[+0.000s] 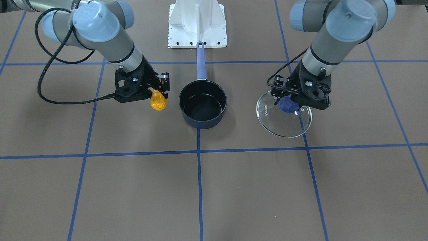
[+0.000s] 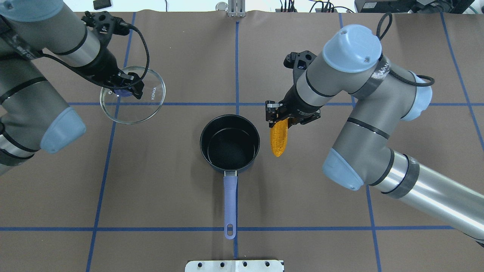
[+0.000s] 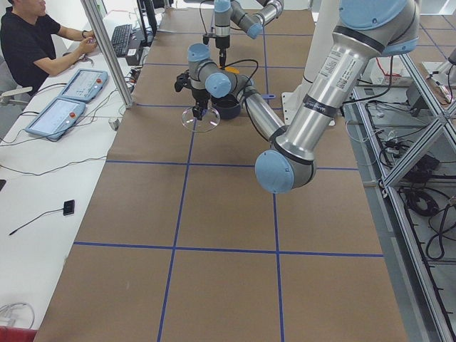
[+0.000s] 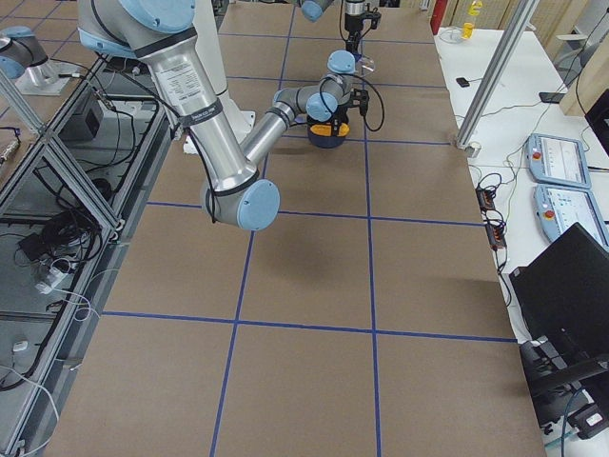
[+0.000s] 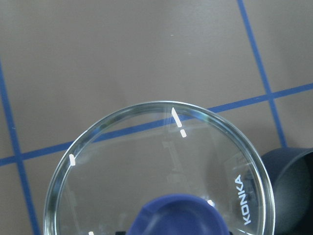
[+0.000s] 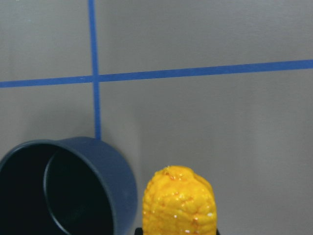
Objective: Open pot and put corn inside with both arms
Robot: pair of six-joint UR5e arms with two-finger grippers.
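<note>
The dark navy pot (image 2: 229, 143) stands open and empty mid-table, its periwinkle handle (image 2: 230, 204) pointing toward the robot; it also shows in the front view (image 1: 202, 104). My right gripper (image 2: 281, 120) is shut on the yellow-orange corn (image 2: 279, 138), holding it end-down in the air just to the right of the pot's rim; the corn also shows in the front view (image 1: 158, 100) and the right wrist view (image 6: 179, 201). My left gripper (image 2: 123, 90) is shut on the blue knob of the glass lid (image 2: 132, 94), held off to the pot's left, seen too in the left wrist view (image 5: 161, 171).
The brown table is marked with blue tape lines (image 2: 237, 60). The robot's white base plate (image 1: 198, 21) sits behind the pot's handle. A black cable (image 1: 53, 73) loops from the right wrist. An operator (image 3: 32, 43) sits at the side desk.
</note>
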